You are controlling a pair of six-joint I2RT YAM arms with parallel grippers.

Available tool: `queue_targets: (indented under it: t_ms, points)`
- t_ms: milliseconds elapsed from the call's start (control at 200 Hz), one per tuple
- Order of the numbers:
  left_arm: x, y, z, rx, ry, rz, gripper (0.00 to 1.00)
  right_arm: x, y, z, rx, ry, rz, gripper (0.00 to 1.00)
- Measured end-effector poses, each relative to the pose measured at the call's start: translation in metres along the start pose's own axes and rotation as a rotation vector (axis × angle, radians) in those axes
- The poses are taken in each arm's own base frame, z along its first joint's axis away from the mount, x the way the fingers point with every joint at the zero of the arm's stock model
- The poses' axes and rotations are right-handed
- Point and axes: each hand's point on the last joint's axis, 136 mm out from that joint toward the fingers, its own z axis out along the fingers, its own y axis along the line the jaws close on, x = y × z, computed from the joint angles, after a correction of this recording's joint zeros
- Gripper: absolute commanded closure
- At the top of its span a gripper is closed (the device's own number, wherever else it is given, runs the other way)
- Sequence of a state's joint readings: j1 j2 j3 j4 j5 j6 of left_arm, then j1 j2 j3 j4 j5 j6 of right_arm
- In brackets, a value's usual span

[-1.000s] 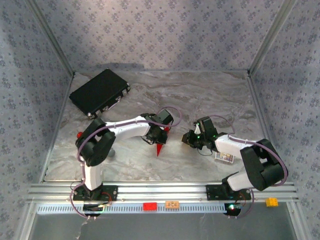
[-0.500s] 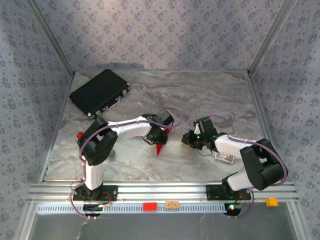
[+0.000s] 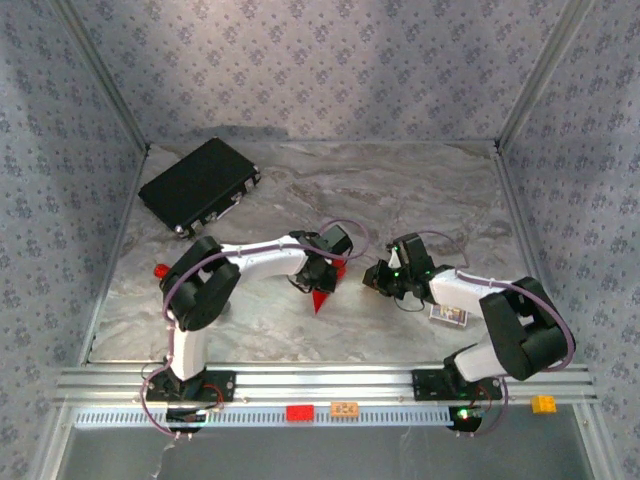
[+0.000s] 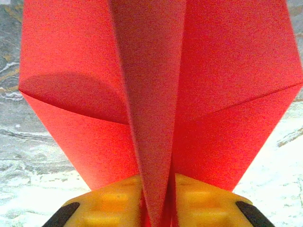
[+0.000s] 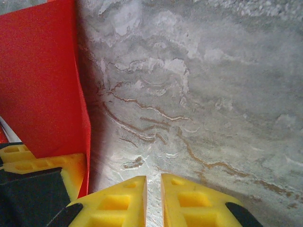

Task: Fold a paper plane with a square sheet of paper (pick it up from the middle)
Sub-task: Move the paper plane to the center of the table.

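Observation:
The square sheet of paper is bright red and folded into a pointed paper plane with a centre crease and two wings. My left gripper is shut on that centre crease, and its yellow fingers press it from both sides. From above, the red paper pokes out below the left gripper, with its tip toward the near edge. My right gripper hovers just to the right, apart from the paper. Its fingers are slightly open with nothing between them, and the red paper stands at their left.
A black case lies at the back left. A small red round object sits by the left arm's elbow. A small flat box lies under the right forearm. Small red, orange and yellow blocks rest on the front rail.
My left gripper has shifted a little to the right with the paper, and the red wedge below it looks shorter. The right arm has stayed still.

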State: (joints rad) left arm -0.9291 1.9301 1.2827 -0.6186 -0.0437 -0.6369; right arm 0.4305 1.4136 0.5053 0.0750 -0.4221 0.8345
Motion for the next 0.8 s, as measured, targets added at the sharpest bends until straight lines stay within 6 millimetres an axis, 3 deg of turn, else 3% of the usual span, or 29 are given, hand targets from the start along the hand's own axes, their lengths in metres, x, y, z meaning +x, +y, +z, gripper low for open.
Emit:
queue_targets:
  t_ms: [390, 805]
  points:
    - [-0.011, -0.008, 0.004, -0.113, -0.015, -0.058, 0.73, -0.009, 0.015, -0.027, -0.025, -0.076, -0.029, 0.81]
    - [-0.017, -0.009, 0.006, -0.169, -0.006, -0.140, 0.69, -0.013, 0.011, -0.038, -0.014, -0.110, -0.022, 0.80]
